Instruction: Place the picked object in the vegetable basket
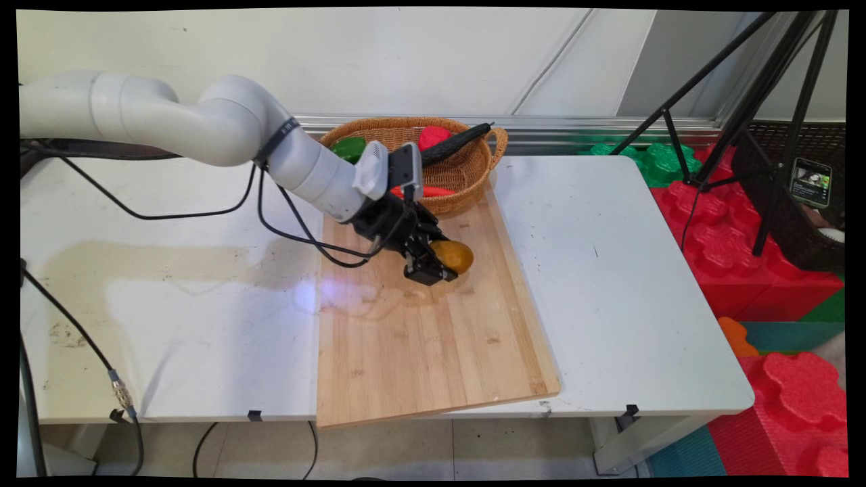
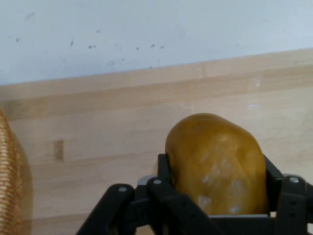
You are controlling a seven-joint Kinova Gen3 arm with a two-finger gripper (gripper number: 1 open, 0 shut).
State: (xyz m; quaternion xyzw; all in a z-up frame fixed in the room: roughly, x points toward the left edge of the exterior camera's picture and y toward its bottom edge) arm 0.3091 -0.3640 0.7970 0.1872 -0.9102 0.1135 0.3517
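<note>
Pinching a smooth yellow-brown potato-shaped object (image 2: 217,164) between its two fingers, the black hand (image 1: 438,265) sits low over the light bamboo cutting board (image 1: 433,325) on the white desk (image 1: 622,284). That object fills the space between the fingers. Just behind, a woven wicker basket (image 1: 473,169) holds red and green toy vegetables.

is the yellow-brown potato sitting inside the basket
No, the potato is over the wooden cutting board, clamped in the end effector, in front of the wicker basket.
</note>
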